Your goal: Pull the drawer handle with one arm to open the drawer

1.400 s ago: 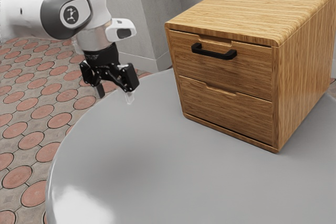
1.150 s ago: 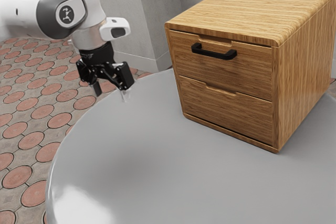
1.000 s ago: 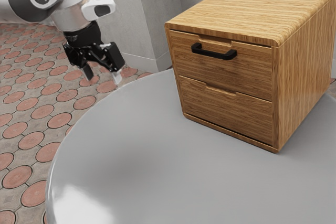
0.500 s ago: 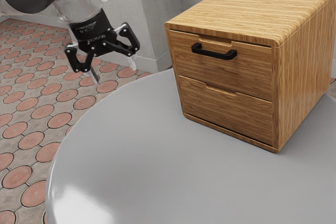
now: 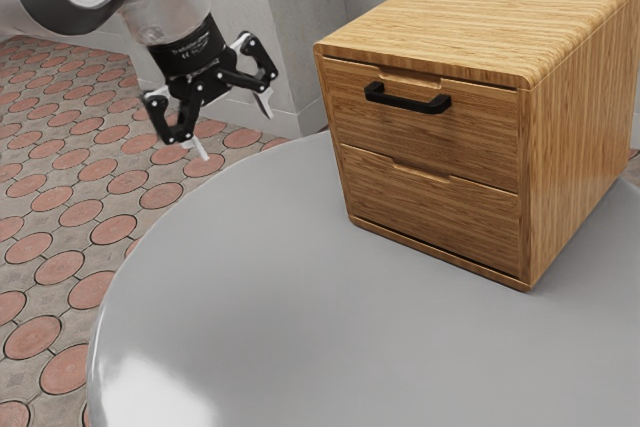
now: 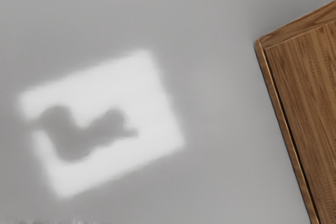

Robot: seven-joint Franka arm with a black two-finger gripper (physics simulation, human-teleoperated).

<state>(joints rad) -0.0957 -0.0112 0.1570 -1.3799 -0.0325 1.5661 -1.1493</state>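
Note:
A wooden two-drawer cabinet (image 5: 480, 117) stands on the grey round table (image 5: 330, 327) at the exterior view's right. Its top drawer (image 5: 425, 122) carries a black bar handle (image 5: 407, 99) and sits flush with the cabinet front. The lower drawer (image 5: 432, 205) has only a recessed notch. My gripper (image 5: 232, 127) hangs in the air above the table's far edge, well toward the exterior view's left of the handle. Its fingers are spread wide with nothing between them. In the wrist view a corner of the cabinet (image 6: 307, 108) shows over the grey tabletop (image 6: 220, 35).
A bright reflection with my hand's shadow (image 6: 100, 121) lies on the tabletop below the hand. A grey wall and pillar (image 5: 290, 17) stand behind the arm. A floor of round red tiles (image 5: 60, 197) lies beyond the table's edge.
My hand has risen, swung toward the cabinet and turned at the wrist. The fingers, open earlier too, still stand wide apart. The cabinet and drawers have not moved.

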